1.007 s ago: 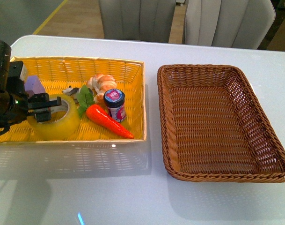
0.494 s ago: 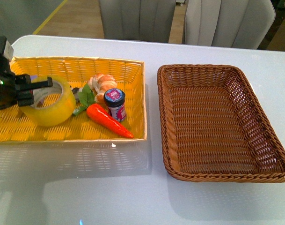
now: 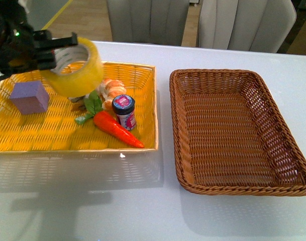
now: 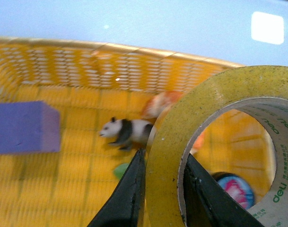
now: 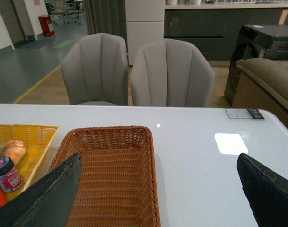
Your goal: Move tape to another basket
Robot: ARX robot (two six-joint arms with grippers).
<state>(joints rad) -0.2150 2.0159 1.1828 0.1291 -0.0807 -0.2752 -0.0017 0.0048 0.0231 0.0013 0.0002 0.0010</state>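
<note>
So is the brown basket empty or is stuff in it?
Empty. The brown basket shows only bare weave inside; the tape hangs in the left gripper above the yellow basket.

Bright overhead light glares off the table [image 3: 142, 211]; left wrist close-up blurred.

Front cam looks down across the white table [image 3: 142, 201], yellow basket [image 3: 156, 100] and brown basket [image 3: 228, 135] both in frame, chairs [image 3: 147, 20] at the far edge. Left wrist cam sits right up against the tape [image 4: 163, 137], peering into the yellow basket. Right wrist cam hangs back, facing the brown basket and those same chairs
</note>
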